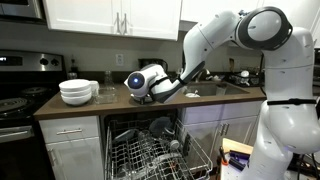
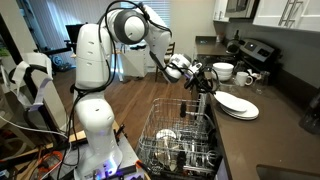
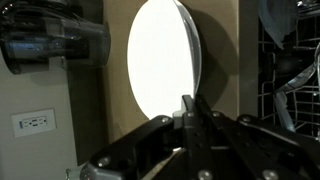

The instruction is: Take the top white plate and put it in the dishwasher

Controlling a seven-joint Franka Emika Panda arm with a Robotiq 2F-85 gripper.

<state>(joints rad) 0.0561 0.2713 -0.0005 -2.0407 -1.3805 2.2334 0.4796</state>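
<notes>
In the wrist view my gripper [image 3: 190, 108] is shut on the near rim of the top white plate [image 3: 160, 70], which stands tilted over the brown counter. In both exterior views the gripper [image 1: 139, 93] [image 2: 205, 84] is low over the counter, above the open dishwasher [image 1: 150, 150] [image 2: 180, 140]; the held plate shows plainly in the second. The like white plates [image 2: 236, 104] lie stacked on the counter beside the gripper. The dishwasher's wire rack is pulled out and holds several items; it also shows in the wrist view [image 3: 290, 80].
Stacked white bowls [image 1: 78, 92] [image 2: 224, 71] stand on the counter beyond the plates, with a mug [image 2: 246, 78] beside them. A stove [image 1: 20, 100] [image 2: 256, 50] is at the counter's end. A sink [image 1: 228, 88] is on the other side. A dark appliance [image 3: 50, 45] stands by the wall.
</notes>
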